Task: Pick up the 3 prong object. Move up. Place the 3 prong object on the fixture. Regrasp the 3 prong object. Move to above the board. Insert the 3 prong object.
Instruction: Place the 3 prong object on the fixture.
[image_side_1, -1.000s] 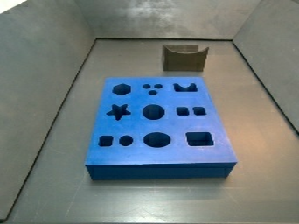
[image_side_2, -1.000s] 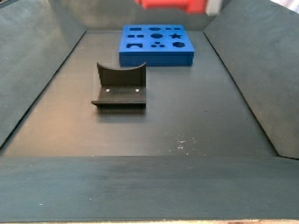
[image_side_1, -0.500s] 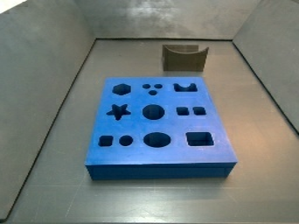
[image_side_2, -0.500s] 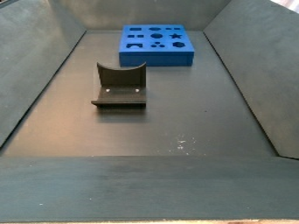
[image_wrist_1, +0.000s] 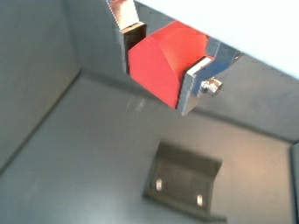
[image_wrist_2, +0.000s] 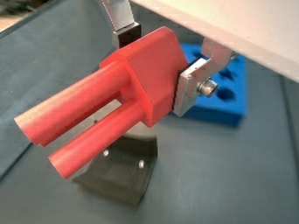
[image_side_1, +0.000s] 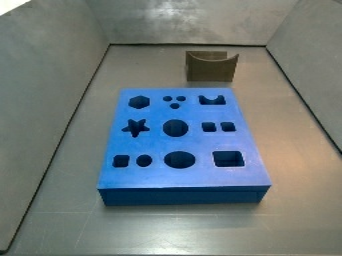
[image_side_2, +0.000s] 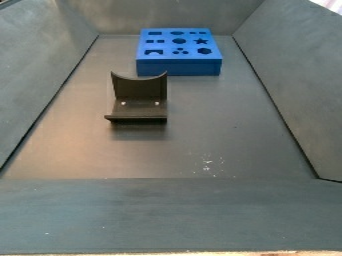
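Gripper (image_wrist_2: 152, 63) high above the dark olive notched fixture (image_wrist_1: 186, 179), silver plates clamped on the bright red three-pronged plastic peg (image_wrist_2: 105, 101), prongs slanting down beyond the fingertips.

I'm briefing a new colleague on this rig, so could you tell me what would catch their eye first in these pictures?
The bright red plastic 3 prong object, clamped between the gripper's flat silver fingers, shows in both wrist views, above the dark olive-brown notched fixture. In both side views the gripper is out of frame; the large blue board with shaped cut-outs stands out on the grey floor.
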